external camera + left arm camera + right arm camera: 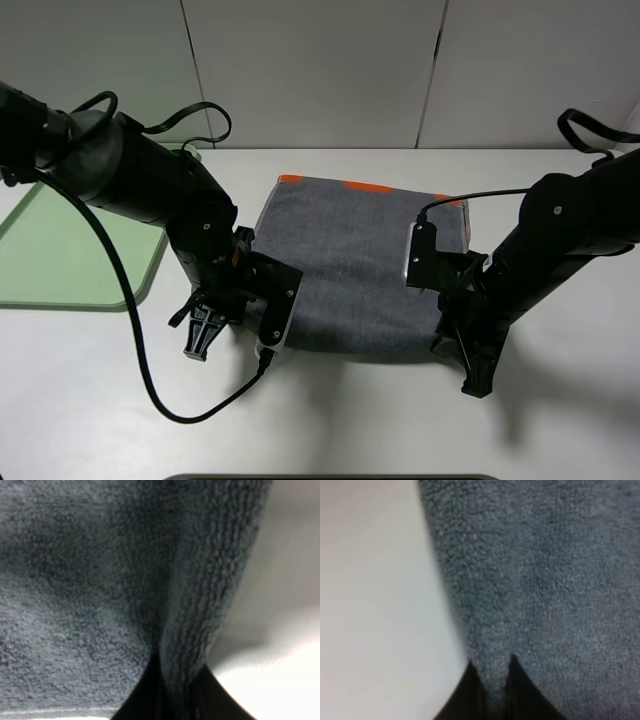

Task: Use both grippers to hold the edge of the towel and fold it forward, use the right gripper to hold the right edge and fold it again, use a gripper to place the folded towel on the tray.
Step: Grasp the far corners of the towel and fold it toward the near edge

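The dark grey towel lies flat in the middle of the table, its orange band along the far edge. My left gripper is at the towel's near left corner. In the left wrist view the left gripper is shut on a pinched ridge of the towel. My right gripper is at the near right corner. The right wrist view has the right gripper shut on a raised fold of the towel beside its edge. The pale green tray sits at the far left, partly behind the left arm.
A black cable from the left arm loops over the white table in front of the towel. Both bulky arms flank the towel. A pale wall rises behind the table.
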Robot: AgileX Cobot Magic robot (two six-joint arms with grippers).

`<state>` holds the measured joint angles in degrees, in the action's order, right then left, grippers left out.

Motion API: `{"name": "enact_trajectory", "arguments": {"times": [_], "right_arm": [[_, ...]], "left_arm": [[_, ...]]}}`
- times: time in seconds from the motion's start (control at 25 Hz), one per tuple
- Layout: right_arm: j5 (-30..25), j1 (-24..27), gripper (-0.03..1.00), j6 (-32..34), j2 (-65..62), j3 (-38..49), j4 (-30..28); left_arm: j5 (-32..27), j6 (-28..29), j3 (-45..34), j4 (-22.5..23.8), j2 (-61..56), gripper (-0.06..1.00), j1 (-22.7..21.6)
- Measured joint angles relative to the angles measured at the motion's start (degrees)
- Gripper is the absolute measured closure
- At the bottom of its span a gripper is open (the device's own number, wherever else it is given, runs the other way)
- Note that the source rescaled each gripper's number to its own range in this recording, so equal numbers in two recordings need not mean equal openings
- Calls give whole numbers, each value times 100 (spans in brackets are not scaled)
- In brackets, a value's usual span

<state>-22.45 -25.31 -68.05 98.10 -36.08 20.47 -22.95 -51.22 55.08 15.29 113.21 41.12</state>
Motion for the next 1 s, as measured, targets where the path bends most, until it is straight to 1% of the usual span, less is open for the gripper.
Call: {"name": "enact_trajectory", "arguments": {"times": [0.16, 0.24, 0.32, 0.48, 0.6, 0.8, 1.0], "right_arm": [[-92, 0, 97, 41, -270, 5, -23], [-167, 0, 97, 87, -373, 5, -29], [-192, 0, 97, 153, -441, 5, -29], [-300, 0, 97, 261, -634, 11, -29], [-359, 0, 97, 390, -966, 11, -47], [-525, -4, 97, 678, -1542, 11, -52], [-899, -4, 97, 1008, -2018, 11, -139]], "left_arm": [[-274, 16, -12, -18, -207, 94, 0], [-433, 111, -12, 26, -397, 94, 0], [-592, 302, -12, 232, -604, 94, 29], [-916, 896, -12, 819, -1003, 94, 216], [-1159, 1203, -12, 1039, -1245, 94, 288], [-1545, 1376, -12, 1073, -1595, 94, 294], [-1765, 1682, -12, 1033, -2025, 94, 334]]}}
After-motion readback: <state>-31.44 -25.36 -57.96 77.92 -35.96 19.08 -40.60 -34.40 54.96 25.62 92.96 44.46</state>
